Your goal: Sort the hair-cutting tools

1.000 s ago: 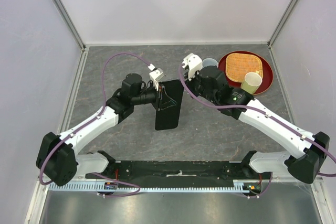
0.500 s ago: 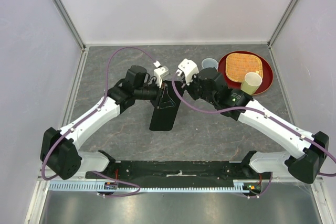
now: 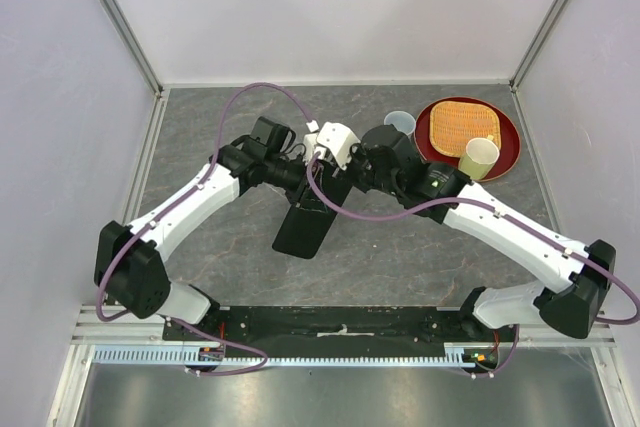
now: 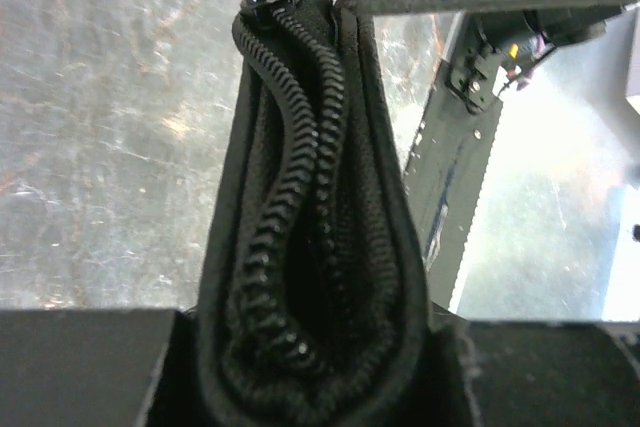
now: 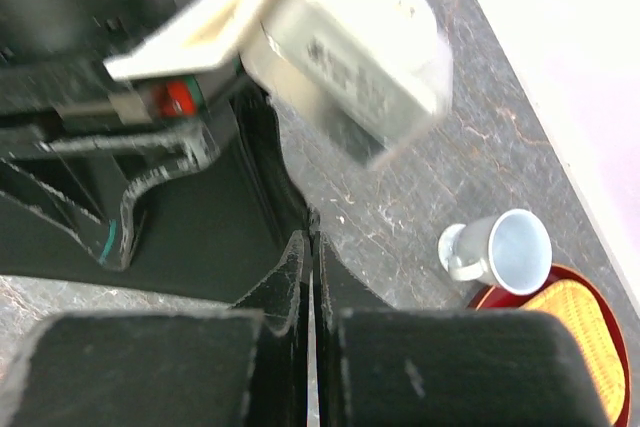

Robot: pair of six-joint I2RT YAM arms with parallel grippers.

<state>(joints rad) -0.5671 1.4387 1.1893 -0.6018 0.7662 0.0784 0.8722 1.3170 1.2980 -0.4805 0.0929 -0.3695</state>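
Note:
The black zippered folding case hangs tilted over the table's middle. My left gripper is shut on its upper end. In the left wrist view the case fills the frame edge-on between my left gripper, with the zipper teeth showing. My right gripper meets it from the right. In the right wrist view my right gripper is shut on the thin corner of the case. No combs or scissors are in view.
A red round tray at the back right holds a woven mat and a cream cup. A small pale blue cup stands left of the tray and also shows in the right wrist view.
Both grippers have turned but stayed close together over the case. The case has tilted, and its lower end has swung toward the left and near side.

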